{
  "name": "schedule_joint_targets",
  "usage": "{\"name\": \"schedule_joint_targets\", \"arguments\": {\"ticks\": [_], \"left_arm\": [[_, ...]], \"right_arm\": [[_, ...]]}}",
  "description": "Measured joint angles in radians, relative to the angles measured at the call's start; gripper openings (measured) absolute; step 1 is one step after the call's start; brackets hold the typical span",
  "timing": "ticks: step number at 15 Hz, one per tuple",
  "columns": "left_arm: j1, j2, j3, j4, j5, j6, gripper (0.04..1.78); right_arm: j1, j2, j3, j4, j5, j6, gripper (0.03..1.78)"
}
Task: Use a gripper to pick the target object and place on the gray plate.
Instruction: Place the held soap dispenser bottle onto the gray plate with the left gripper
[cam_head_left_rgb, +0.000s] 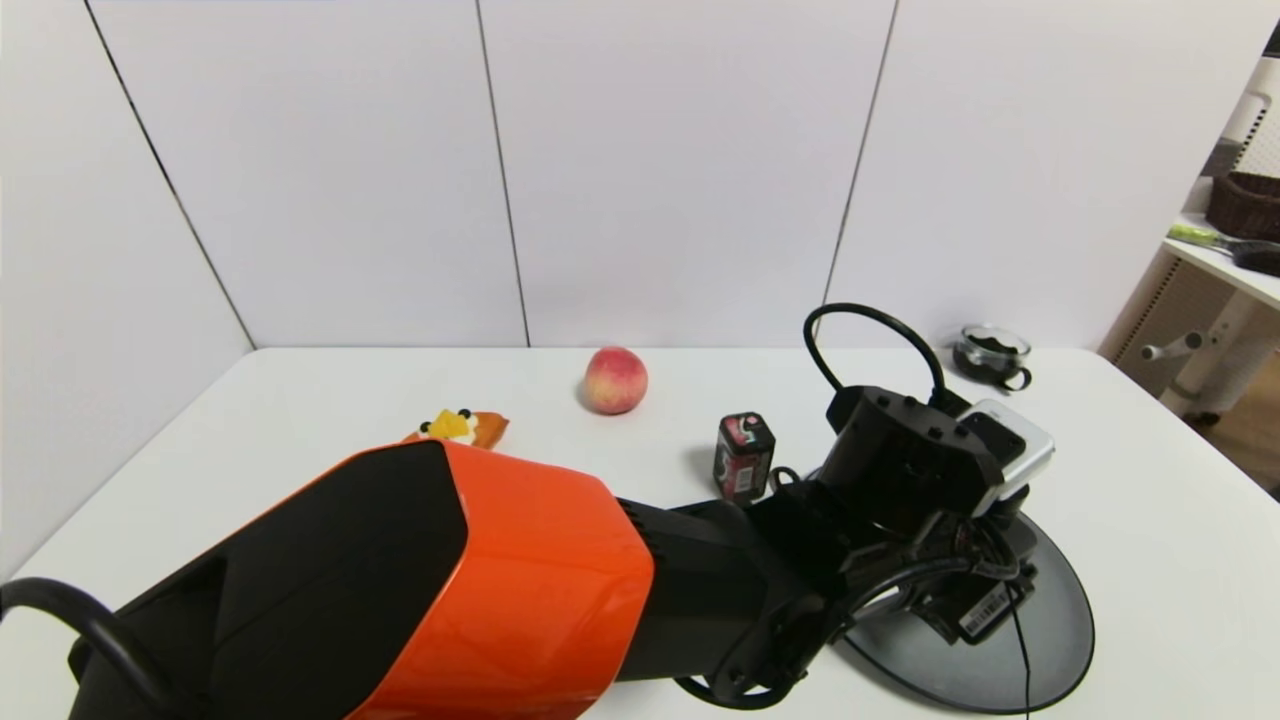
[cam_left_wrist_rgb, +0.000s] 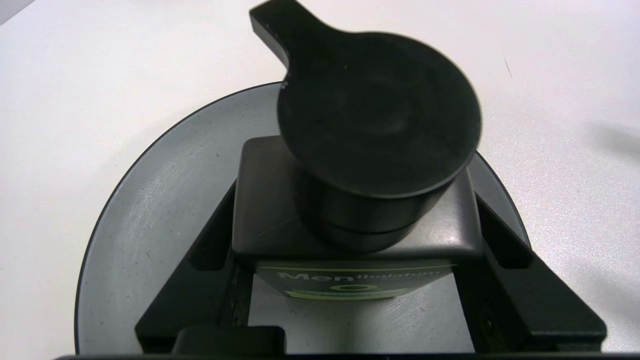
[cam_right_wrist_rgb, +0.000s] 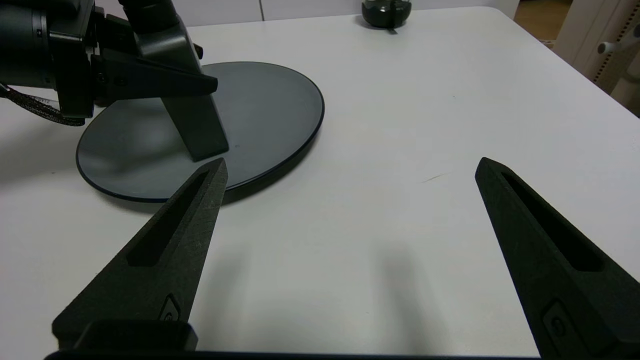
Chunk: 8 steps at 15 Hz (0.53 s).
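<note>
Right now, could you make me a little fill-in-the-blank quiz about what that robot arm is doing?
1. The left gripper is shut on the dark ____.
2. The bottle is over the gray ____.
3. The round fruit at the back of the table is a ____.
4. The right gripper has its fingers ____.

Missing words: bottle, plate, peach, open

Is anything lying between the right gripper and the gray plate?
No. In the right wrist view, only bare white table lies between the right gripper, jaws open, and the gray plate.
</note>
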Motion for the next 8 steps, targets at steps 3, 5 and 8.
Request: {"name": "schedule_joint_targets", "arguments": {"ticks": [3, 5, 8], "left_arm": [[0.0, 0.001, -0.004, 0.001, 0.0, 0.001, 1.3], [0.0, 0.001, -0.005, 0.001, 0.0, 0.0, 1.39], [0.0, -0.001, -0.003, 0.003, 0.0, 0.0, 1.49]], "right_arm": [[0.0, 0.0, 0.0, 0.0, -0.001, 0.0, 1.71], [0.0, 0.0, 0.0, 0.0, 0.0, 0.0, 1.71], [0.0, 0.0, 0.0, 0.0, 0.0, 0.0, 1.71]]}}
